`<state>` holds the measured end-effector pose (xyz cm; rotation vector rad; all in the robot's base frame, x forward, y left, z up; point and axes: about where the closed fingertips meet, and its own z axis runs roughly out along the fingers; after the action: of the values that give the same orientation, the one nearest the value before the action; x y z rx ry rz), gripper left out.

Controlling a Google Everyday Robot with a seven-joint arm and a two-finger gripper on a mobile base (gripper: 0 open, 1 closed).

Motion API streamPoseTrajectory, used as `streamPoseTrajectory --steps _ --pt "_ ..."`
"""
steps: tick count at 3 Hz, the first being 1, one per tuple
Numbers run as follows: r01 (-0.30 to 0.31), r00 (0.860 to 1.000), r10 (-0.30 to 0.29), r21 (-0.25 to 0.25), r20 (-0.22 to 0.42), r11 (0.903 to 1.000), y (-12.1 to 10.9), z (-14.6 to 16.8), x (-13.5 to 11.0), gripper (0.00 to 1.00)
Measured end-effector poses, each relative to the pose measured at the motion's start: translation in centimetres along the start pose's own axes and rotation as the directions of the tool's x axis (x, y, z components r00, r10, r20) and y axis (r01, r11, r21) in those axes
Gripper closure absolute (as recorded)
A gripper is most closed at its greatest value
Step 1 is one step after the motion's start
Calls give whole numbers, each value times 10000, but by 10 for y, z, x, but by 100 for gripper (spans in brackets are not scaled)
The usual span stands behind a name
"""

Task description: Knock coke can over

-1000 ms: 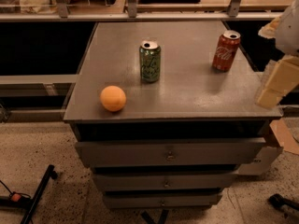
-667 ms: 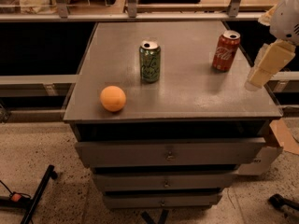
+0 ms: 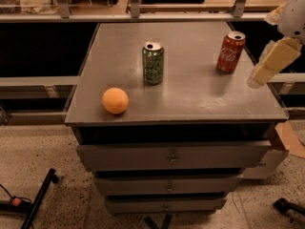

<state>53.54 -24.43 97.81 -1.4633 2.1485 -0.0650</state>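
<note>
One red coke can (upright, silver-topped), pincer to its right

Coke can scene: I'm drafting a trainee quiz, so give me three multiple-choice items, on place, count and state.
1. The pincer is: A) right of the coke can, apart; B) touching it; C) left of it.
2. Cans on the cabinet top: A) one; B) two; C) three.
3. The coke can is: A) upright; B) on its side; C) crushed.
Answers: 1 A, a gap shows between them; 2 B, coke can plus green can; 3 A, its silver top faces up.
</note>
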Motion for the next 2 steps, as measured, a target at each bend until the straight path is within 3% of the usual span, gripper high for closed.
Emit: streamPoseTrajectory --steps 1,2 --pt "-1090 9766 1068 13 1867 9940 -32 5 -7 0" --pt "-2018 9286 1947 -105 3160 9794 -65 23 -13 0"
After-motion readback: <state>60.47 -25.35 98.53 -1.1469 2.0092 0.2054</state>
